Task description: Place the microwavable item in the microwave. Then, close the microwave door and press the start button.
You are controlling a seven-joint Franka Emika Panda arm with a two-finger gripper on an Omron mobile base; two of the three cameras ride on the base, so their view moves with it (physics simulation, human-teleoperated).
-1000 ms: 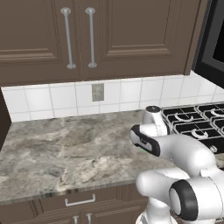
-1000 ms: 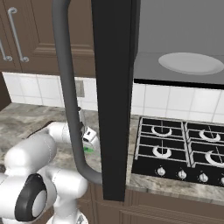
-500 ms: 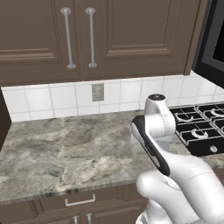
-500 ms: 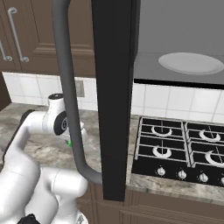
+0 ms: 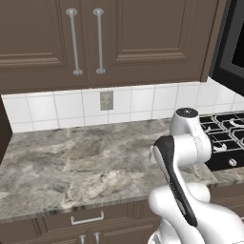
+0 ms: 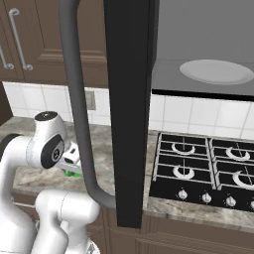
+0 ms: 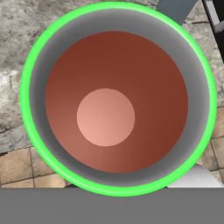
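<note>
Step in hand: first part of the task, carrying the green mug (image 7: 114, 26) toward the microwave (image 6: 198, 44); judged from the mug sitting directly under the wrist camera, above the counter.
Green mug: the hand view looks straight down into it, showing a bright green rim, grey inner wall and reddish-brown contents with a paler disc at centre. In the right base view a sliver of green (image 6: 74, 170) shows just below the wrist, left of the door handle.
Gripper: fingertips hidden by the mug; whether they pinch it cannot be told from the pictures, though the mug's closeness to the camera suggests a grasp.
Microwave: cavity open, grey interior, white turntable plate (image 6: 217, 71) bare.
Microwave door (image 6: 130, 99): swung wide, seen edge-on, its curved grey bar handle (image 6: 78, 114) between the arm and the cavity.
Counter (image 5: 71, 167): marbled stone beneath the arm; gas hob (image 6: 203, 168) to its right.
Next move calls for: lifting the mug to the microwave's height, passing round the door's edge and handle, keeping it upright so nothing spills, and setting it on the plate.
Remaining: door closing and start button, not yet begun.
</note>
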